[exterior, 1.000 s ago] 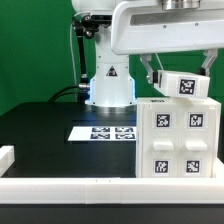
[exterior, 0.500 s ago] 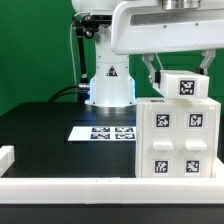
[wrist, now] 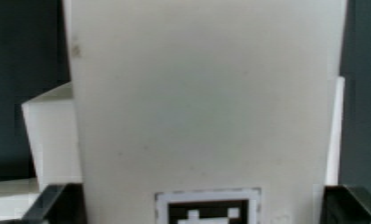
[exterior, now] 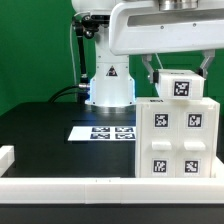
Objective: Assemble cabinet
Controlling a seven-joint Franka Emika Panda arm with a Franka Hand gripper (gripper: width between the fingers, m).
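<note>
The cabinet body [exterior: 176, 138] is a large white box with several black-and-white tags on its front, standing on the black table at the exterior view's right. My gripper [exterior: 177, 70] is shut on a small white tagged block [exterior: 180, 86] and holds it at the top of the body; whether it touches the body I cannot tell. In the wrist view the block [wrist: 200, 110] fills the frame between the dark fingers [wrist: 54, 203], with its tag at the lower edge. Part of the cabinet body [wrist: 49, 130] shows behind it.
The marker board [exterior: 102, 132] lies flat on the table beside the cabinet body. The robot base [exterior: 108, 85] stands behind it. A white rail [exterior: 60, 187] runs along the table's front edge, with a raised end [exterior: 6, 155] at the exterior view's left.
The held block has levelled and shifted slightly above the cabinet body; the arm has barely moved otherwise.
</note>
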